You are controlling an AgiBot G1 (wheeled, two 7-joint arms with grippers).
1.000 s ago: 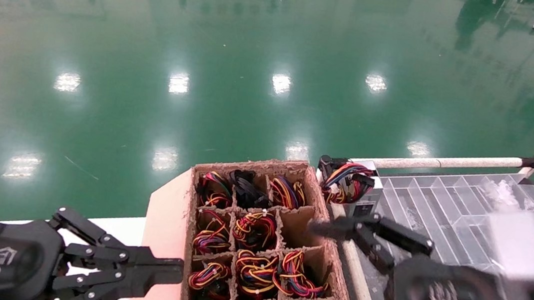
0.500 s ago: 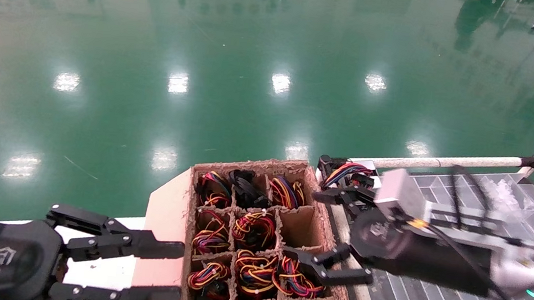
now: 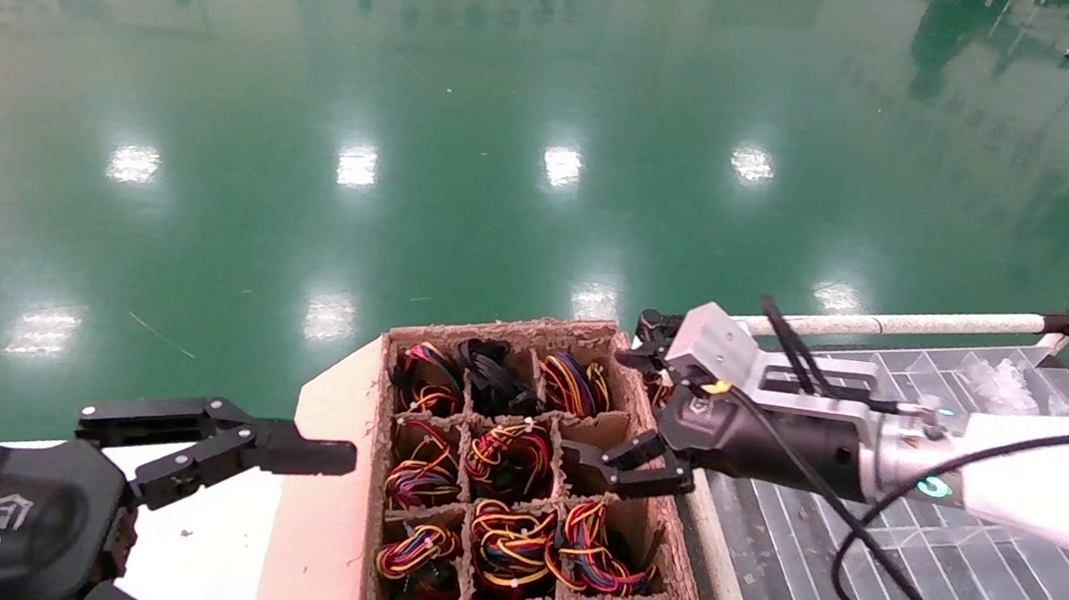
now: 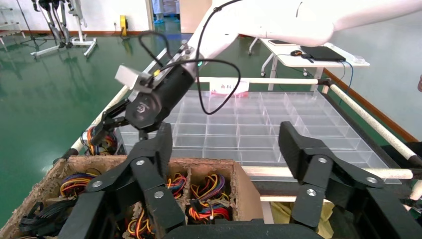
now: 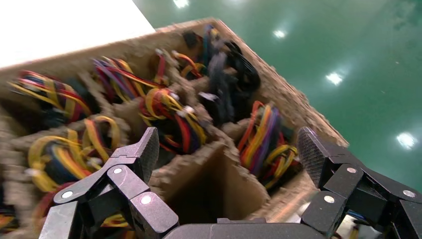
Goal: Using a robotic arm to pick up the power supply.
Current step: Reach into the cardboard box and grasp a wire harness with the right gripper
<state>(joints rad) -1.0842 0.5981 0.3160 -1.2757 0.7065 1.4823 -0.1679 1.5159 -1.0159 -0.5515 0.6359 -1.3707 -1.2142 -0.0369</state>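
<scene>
Left gripper (image 3: 315, 461): parked to the left of the box (image 3: 323, 518), low, jaws spread wide, nothing between them.
Box: brown cardboard with dividers; most cells hold a bundle of red, orange, yellow and black wires (image 3: 511, 458). One cell in the right column, second from the far end, looks empty (image 3: 594, 443).
Right gripper (image 3: 627, 416): over the right far part of the box, above the empty cell, jaws wide apart, holding nothing; the arm reaches in from the right of the box.
Power supply (image 4: 102, 142): just beyond the far right corner of the box, outside it, beside the clear tray (image 3: 968, 561). In the head view the arm covers most of it; only its wires show in the left wrist view.
Progress: early, I judge. No grasp is made and the supply is not lifted. What is left: bring the right gripper to the supply, close on it, raise it.
</scene>
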